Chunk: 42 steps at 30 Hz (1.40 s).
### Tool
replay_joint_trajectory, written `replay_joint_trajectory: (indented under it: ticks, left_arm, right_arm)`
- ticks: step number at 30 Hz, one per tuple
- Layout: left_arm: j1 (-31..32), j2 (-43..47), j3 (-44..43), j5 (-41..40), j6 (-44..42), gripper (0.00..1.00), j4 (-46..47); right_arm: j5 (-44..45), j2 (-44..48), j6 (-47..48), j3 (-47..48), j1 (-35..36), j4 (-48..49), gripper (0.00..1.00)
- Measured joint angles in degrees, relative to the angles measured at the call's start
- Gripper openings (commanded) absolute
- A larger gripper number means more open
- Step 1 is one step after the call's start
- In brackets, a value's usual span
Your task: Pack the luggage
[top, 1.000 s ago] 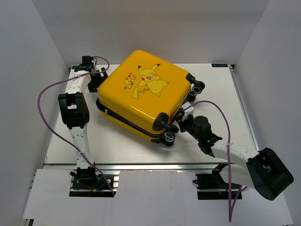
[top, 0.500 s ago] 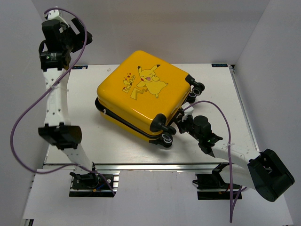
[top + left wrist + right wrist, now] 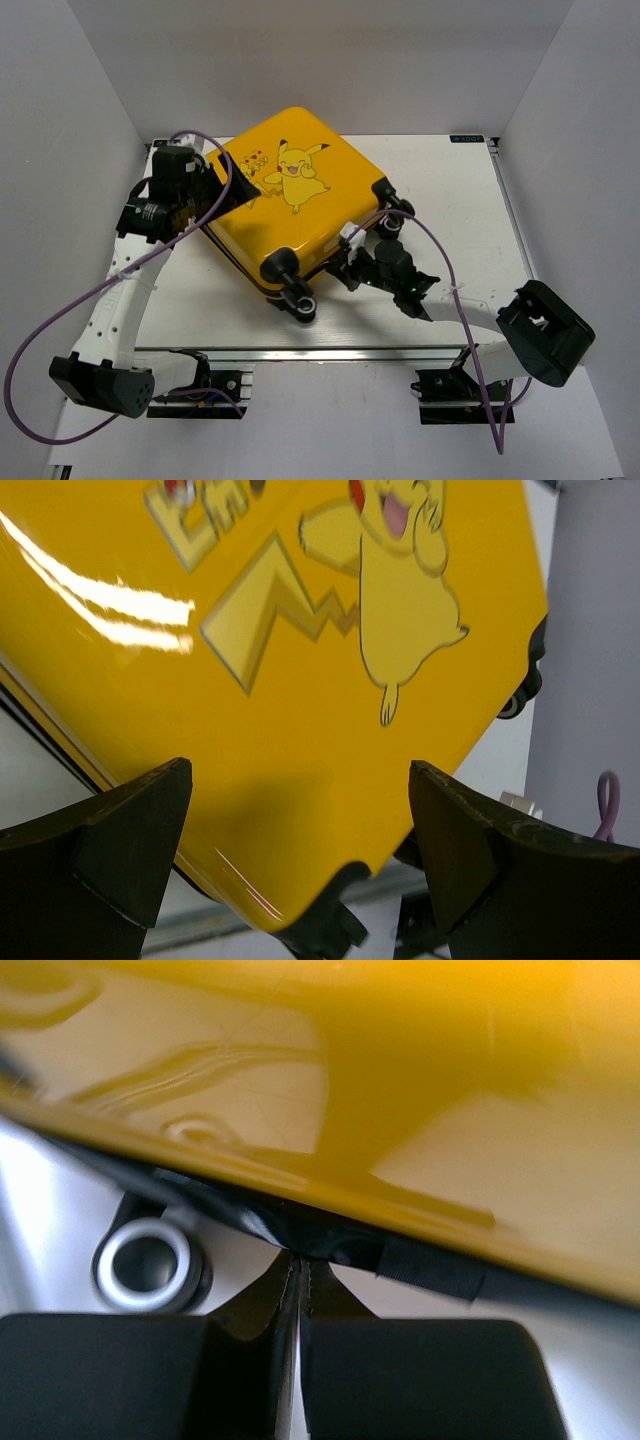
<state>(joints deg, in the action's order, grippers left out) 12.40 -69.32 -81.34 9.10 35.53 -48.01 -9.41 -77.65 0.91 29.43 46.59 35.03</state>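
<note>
Luggage [image 3: 290,200] lies flat on the table [image 3: 460,200], left of centre. It is turned diagonally, with the printed lid uppermost and the two shells together.

Left arm: the elbow is low at the near left and the forearm reaches away toward the far side. The left gripper [image 3: 300,770] is at the case's left corner with its jaws spread wide and the yellow lid showing between the fingers [image 3: 130,840]. Contact with the shell cannot be confirmed.

Right arm: the elbow is thrown out to the near right and the forearm reaches left. The right gripper [image 3: 300,1265] is pinched fully together, holding nothing. Its tips sit at the black zipper seam [image 3: 420,1260] on the case's near-right side, just beside a wheel [image 3: 150,1265].
</note>
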Motion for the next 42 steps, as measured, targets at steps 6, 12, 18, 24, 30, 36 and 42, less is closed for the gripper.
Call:
replay_joint_trajectory:
  ticks: [6,12,18,24,30,36,42]
  left_arm:
    - [1.6,5.3,-2.2,-3.7,1.7,0.98,-15.6]
    - [1.6,15.7,-3.9,-7.1,4.6,0.98,-22.9]
    - [1.6,20.3,11.0,-5.5,5.5,0.98,-28.6]
    - [1.6,18.6,15.4,-3.8,5.4,0.98,-26.6]
    - [1.6,19.1,18.8,-0.5,5.0,0.98,-21.1]
    - [1.6,18.8,20.6,0.3,4.8,0.98,-18.6]
    - [1.6,17.7,25.2,-2.0,4.8,0.98,-16.7]
  right_arm:
    - [-4.7,-10.9,-3.9,6.4,5.1,5.4,0.0]
    - [-5.8,-19.0,-8.9,12.8,7.2,9.8,0.0]
    - [-1.6,-20.3,-10.3,14.8,8.3,9.0,0.0]
    - [0.8,-20.3,-11.0,15.4,8.8,8.4,0.0]
    - [3.6,-20.4,-11.0,15.5,9.7,8.2,0.0]
    - [5.7,-20.8,-11.0,15.8,10.4,8.2,0.0]
    - [6.8,-20.8,-11.0,15.9,10.8,8.2,0.0]
